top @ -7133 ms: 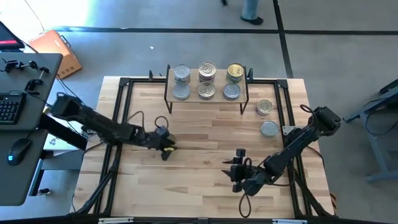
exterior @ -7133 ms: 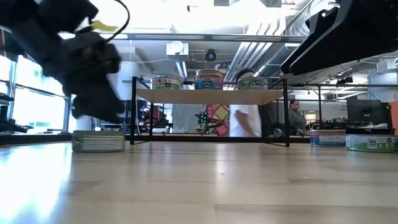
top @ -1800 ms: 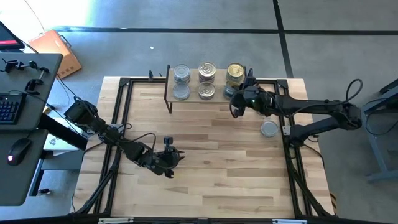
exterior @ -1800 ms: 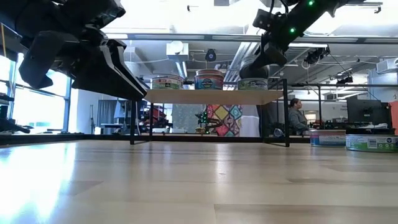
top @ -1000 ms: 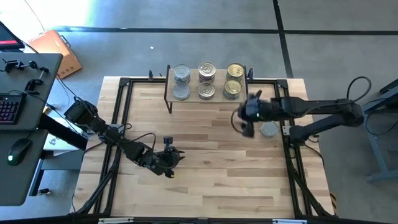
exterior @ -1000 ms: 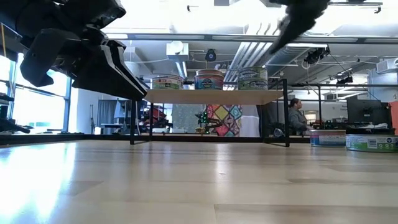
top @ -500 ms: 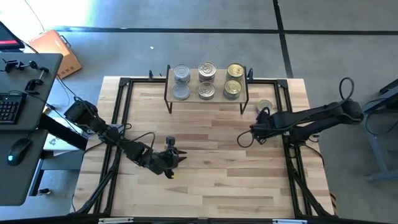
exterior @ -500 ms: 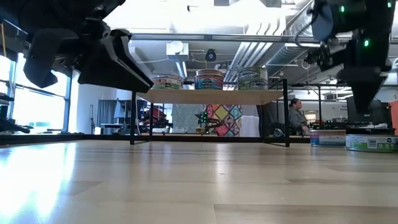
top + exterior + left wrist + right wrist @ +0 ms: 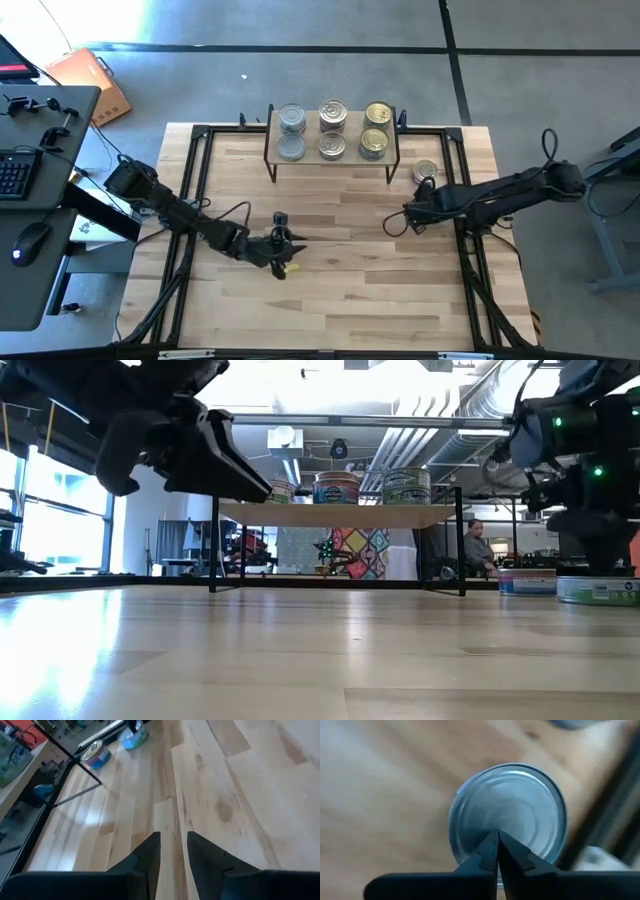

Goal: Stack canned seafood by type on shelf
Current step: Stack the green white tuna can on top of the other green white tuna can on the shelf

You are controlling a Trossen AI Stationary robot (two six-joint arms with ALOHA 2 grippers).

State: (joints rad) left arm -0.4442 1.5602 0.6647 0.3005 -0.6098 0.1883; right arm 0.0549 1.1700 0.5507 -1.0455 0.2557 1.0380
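While six tins sit on the shelf [image 9: 333,160] at the far edge of the table [image 9: 330,300], the right gripper [image 9: 497,851] hangs directly over a plain silver-topped tin [image 9: 512,817] on the tabletop, its two dark fingers pressed together with no gap and nothing between them. In the high view that gripper [image 9: 412,214] is near the table's right rail, with the arm covering the tin below it; a second loose tin [image 9: 425,171] stands just beyond, near the shelf's right leg. The shelf carries three pairs: two silver-grey tins [image 9: 291,133] at the left, two pull-ring tins [image 9: 333,130] in the middle and two gold-topped tins [image 9: 377,128] at the right. From table height the tins [image 9: 337,488] show in a row on the light-wood board, above thin black legs. The left gripper [image 9: 282,250] is over the middle of the table, well apart from the shelf; its wrist view shows the fingers [image 9: 145,857] slightly apart, a narrow slot between them, holding nothing, with bare wood planks below. A person [image 9: 478,550] is visible in the room behind.
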